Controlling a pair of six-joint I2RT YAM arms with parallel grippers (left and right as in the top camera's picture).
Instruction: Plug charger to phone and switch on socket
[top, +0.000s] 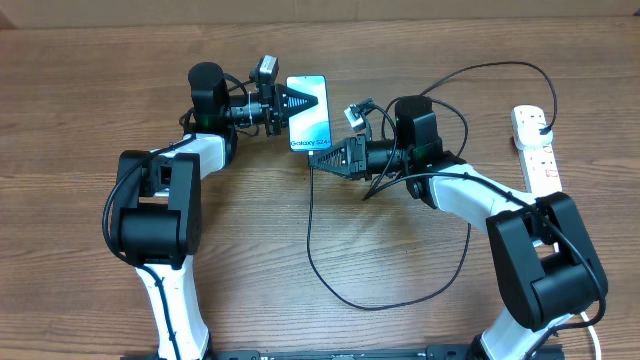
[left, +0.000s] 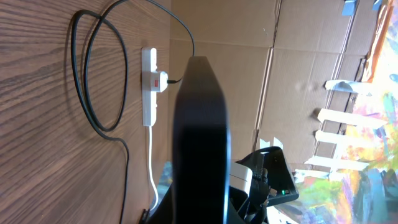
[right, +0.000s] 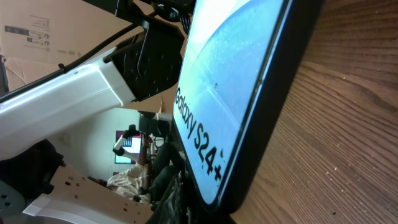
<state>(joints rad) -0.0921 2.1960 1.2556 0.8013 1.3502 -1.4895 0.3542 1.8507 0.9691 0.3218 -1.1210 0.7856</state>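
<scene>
The phone (top: 312, 125) with its light-blue "Galaxy S24+" screen is tilted up off the table between my two grippers. My left gripper (top: 298, 100) is shut on its left edge. In the left wrist view the phone (left: 199, 124) shows edge-on and dark. My right gripper (top: 318, 158) is shut on the charger's connector end, right at the phone's near end. The phone (right: 230, 93) fills the right wrist view, and the connector itself is hidden. The black charger cable (top: 310, 230) loops over the table to its plug (top: 541, 123) in the white socket (top: 537, 160) at the right edge.
The cable loop (left: 87, 93) lies between the phone and the socket (left: 148, 106), with its plug (left: 160, 81) seated in it. The socket's thick white cord (left: 151, 168) runs off it. Cardboard walls stand behind the table. My left arm (right: 62, 93) crosses the right wrist view.
</scene>
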